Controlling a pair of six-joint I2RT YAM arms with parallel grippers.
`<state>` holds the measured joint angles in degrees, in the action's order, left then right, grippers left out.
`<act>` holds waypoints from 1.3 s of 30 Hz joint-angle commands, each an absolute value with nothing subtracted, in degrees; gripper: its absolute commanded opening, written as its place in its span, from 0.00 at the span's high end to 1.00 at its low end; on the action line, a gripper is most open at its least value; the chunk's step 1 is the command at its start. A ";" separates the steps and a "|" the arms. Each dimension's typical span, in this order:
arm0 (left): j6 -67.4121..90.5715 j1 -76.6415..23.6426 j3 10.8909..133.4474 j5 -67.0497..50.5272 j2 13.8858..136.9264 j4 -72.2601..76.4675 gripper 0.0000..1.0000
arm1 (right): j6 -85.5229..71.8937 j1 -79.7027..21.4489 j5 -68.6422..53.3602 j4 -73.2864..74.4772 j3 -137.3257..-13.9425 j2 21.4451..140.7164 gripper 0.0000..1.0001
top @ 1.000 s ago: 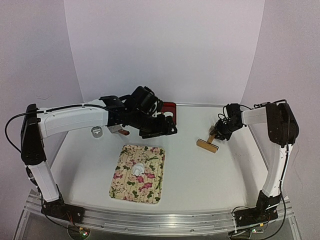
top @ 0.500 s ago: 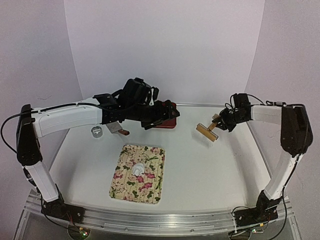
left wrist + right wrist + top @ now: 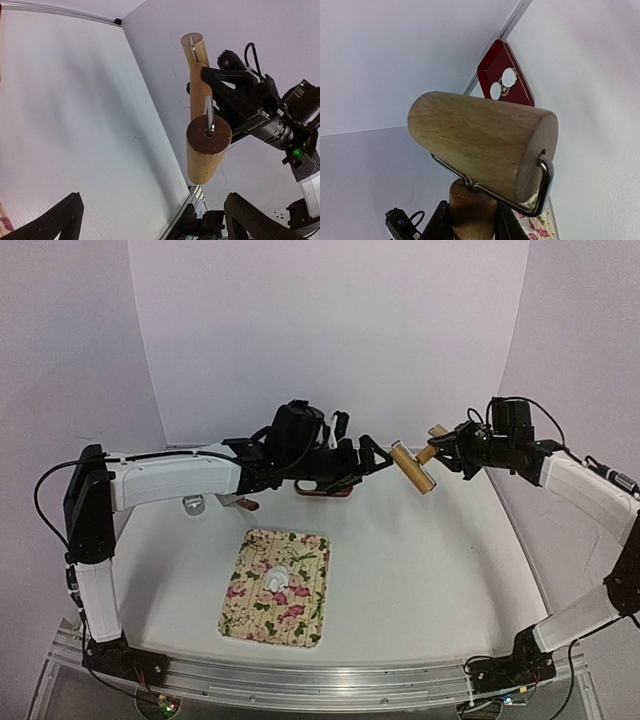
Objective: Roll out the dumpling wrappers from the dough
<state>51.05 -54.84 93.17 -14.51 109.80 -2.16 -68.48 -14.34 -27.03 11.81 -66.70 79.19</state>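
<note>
The dough (image 3: pixel 277 577) is laid on the flowered mat (image 3: pixel 300 620) on the table (image 3: pixel 420 580). Two round wrappers (image 3: pixel 509 77) are seen in the red tray (image 3: pixel 489 70) behind. The wooden roller (image 3: pixel 412 467) is held aloft by its handle in the right hand (image 3: pixel 450 447); the left hand (image 3: pixel 372 458) is spread wide beside it.

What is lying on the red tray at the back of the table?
Two dumpling wrappers lie side by side on the red tray in the right wrist view. The wooden roller covers the tray's lower corner, so anything there cannot be seen.
</note>
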 commanded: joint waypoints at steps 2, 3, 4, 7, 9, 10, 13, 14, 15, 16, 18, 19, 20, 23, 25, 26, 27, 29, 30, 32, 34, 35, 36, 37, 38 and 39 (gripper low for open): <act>52.57 -56.26 97.44 -16.33 111.85 6.50 0.01 | -73.40 -17.01 -24.43 10.37 -68.35 77.76 1.00; 53.04 -56.26 97.39 -16.00 112.02 6.62 0.01 | -73.79 -17.69 -24.34 10.37 -68.70 77.82 1.00; 53.36 -56.32 97.17 -15.66 112.11 7.12 0.01 | -74.24 -18.27 -24.21 10.35 -68.94 77.86 1.00; 54.47 -56.42 97.05 -14.96 112.92 8.42 0.01 | -75.57 -20.24 -23.27 10.40 -69.32 77.77 1.00; 54.90 -56.43 97.90 -15.08 113.89 8.67 0.01 | -76.45 -21.60 -22.14 10.35 -69.34 77.64 1.00; 55.17 -56.43 98.50 -15.32 114.56 8.77 0.01 | -76.64 -22.20 -21.41 10.30 -69.36 77.59 1.00; 56.24 -56.38 100.49 -15.68 116.16 8.30 0.03 | -77.17 -23.59 -20.00 10.28 -69.58 77.65 1.00; 56.65 -56.41 101.05 -15.68 116.66 7.84 0.05 | -77.29 -23.87 -19.77 10.28 -69.72 77.68 1.00; 56.99 -56.46 101.58 -15.58 116.93 7.45 0.09 | -77.35 -24.08 -19.69 10.24 -69.99 77.78 1.00; 57.22 -56.44 101.95 -15.41 117.20 7.18 0.14 | -77.43 -24.42 -19.60 10.27 -70.23 77.89 1.00; 57.47 -56.43 102.13 -15.21 117.31 7.27 0.29 | -77.75 -25.16 -19.18 10.28 -70.55 78.00 1.00; 57.66 -56.43 102.02 -15.21 117.23 7.45 0.35 | -77.97 -25.56 -18.77 10.28 -70.54 77.94 1.00; 57.93 -56.43 101.78 -15.23 117.11 7.80 0.38 | -78.21 -25.88 -18.30 10.29 -70.38 77.83 1.00; 59.28 -56.43 100.55 -16.56 117.07 10.00 0.49 | -78.73 -26.63 -17.04 10.28 -69.75 77.45 1.00; 60.78 -56.43 99.51 -17.97 117.32 12.51 0.61 | -78.53 -26.80 -16.75 10.28 -69.63 77.54 1.00; 61.24 -56.43 99.14 -18.44 117.26 13.17 0.69 | -78.29 -26.81 -16.70 10.28 -69.57 77.61 1.00; 61.66 -56.43 98.73 -18.76 117.10 13.71 0.79 | -78.00 -26.81 -16.62 10.28 -69.48 77.68 1.00; 61.99 -56.40 97.27 -18.41 116.13 14.67 0.93 | -77.11 -26.85 -15.99 10.37 -68.95 77.51 1.00; 61.97 -56.35 96.24 -18.04 115.33 15.23 0.99 | -76.63 -26.84 -15.48 10.41 -68.50 77.22 0.99; 61.22 -56.33 94.82 -17.08 113.55 15.56 1.00 | -75.38 -26.84 -14.16 10.70 -67.21 76.33 0.85; 60.54 -56.20 93.59 -16.28 111.76 15.09 1.00 | -73.39 -26.84 -12.54 11.42 -66.34 75.21 0.62; 60.34 -56.08 93.07 -15.99 110.85 14.70 1.00 | -72.14 -26.87 -11.64 11.88 -66.09 74.71 0.51; 60.39 -55.93 92.65 -15.92 109.93 14.23 1.00 | -70.52 -26.85 -10.63 12.33 -66.06 74.37 0.43; 60.67 -55.66 92.14 -15.95 109.14 13.33 1.00 | -68.92 -26.75 -9.71 12.87 -66.17 74.03 0.35; 61.04 -55.17 91.64 -16.17 108.47 12.83 1.00 | -67.39 -26.79 -9.15 13.48 -66.53 73.72 0.26; 61.51 -54.71 91.09 -16.72 107.74 12.44 1.00 | -65.55 -26.80 -8.56 14.00 -67.08 73.53 0.19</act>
<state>61.35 -56.06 92.23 -16.04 115.09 11.71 -72.70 -27.04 -14.35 14.40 -65.83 77.16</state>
